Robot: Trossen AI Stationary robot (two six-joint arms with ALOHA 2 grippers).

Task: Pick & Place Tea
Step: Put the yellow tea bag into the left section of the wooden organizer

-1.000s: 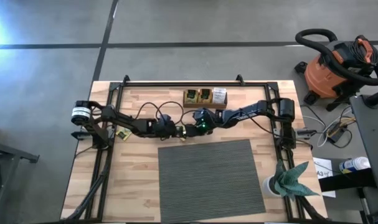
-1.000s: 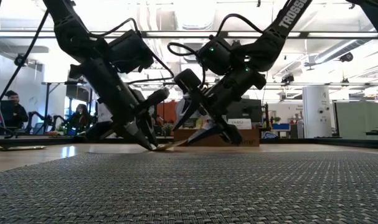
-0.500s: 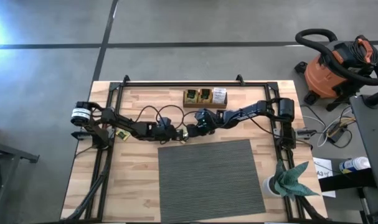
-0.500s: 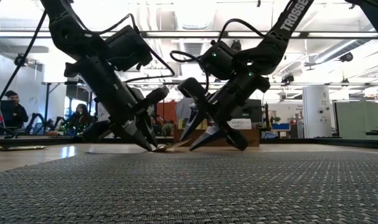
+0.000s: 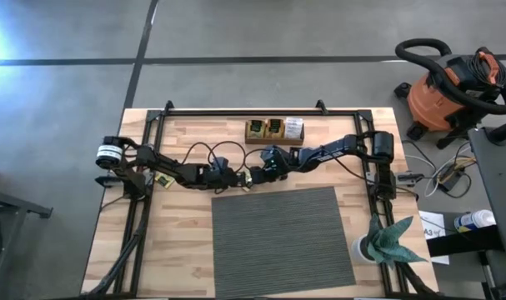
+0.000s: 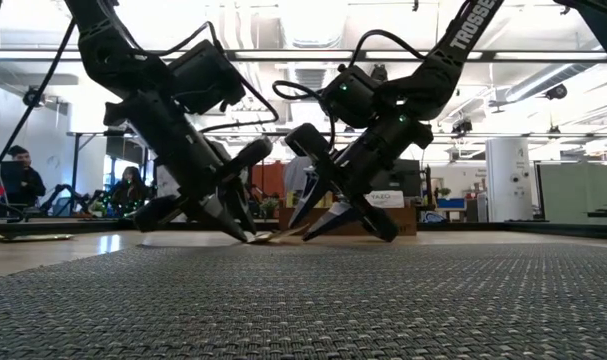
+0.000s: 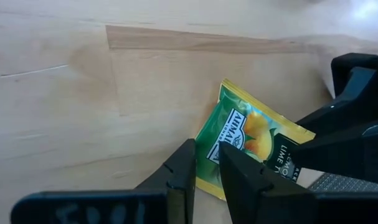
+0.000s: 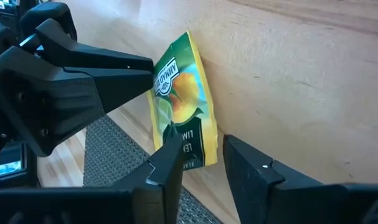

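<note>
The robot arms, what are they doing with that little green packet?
Both arms meet in the middle of the wooden table, just behind the grey mat. The left gripper has its fingers part open at one corner of a green lemon-lime tea sachet. The right gripper has its fingers on either side of the opposite end, not yet closed. The wooden tray waits behind them.

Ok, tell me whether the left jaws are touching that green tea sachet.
Touching. In the left wrist view the left gripper has its jaws part open at the near edge of the green Ahmad lemon-lime tea sachet, with that edge between them.
</note>
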